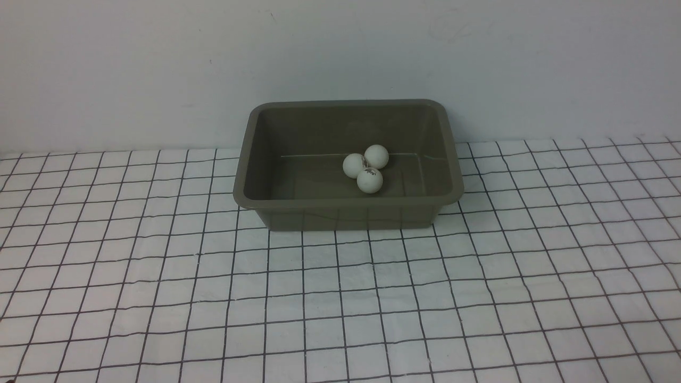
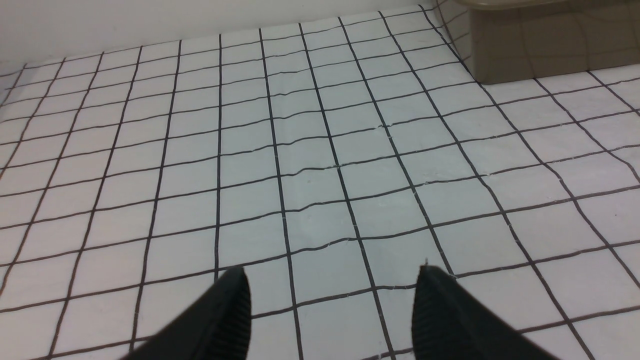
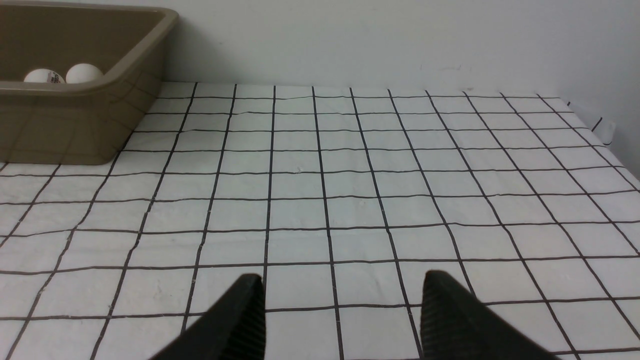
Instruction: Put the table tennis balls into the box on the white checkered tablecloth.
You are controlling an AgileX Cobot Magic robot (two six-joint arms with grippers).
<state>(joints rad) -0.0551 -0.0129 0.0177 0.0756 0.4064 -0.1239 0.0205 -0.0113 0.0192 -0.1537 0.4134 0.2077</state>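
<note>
The olive-grey box stands on the white checkered tablecloth near the back wall. Three white table tennis balls lie bunched together on its floor, right of centre; no other balls are in view. Neither arm shows in the front view. My left gripper is open and empty above bare cloth, with the box's corner far ahead of it. My right gripper is open and empty above bare cloth; the box with two ball tops shows far off to one side.
A plain white wall rises just behind the box. In the right wrist view the cloth's edge meets the wall at the far corner. Only wrinkled grid cloth surrounds the box in the front view.
</note>
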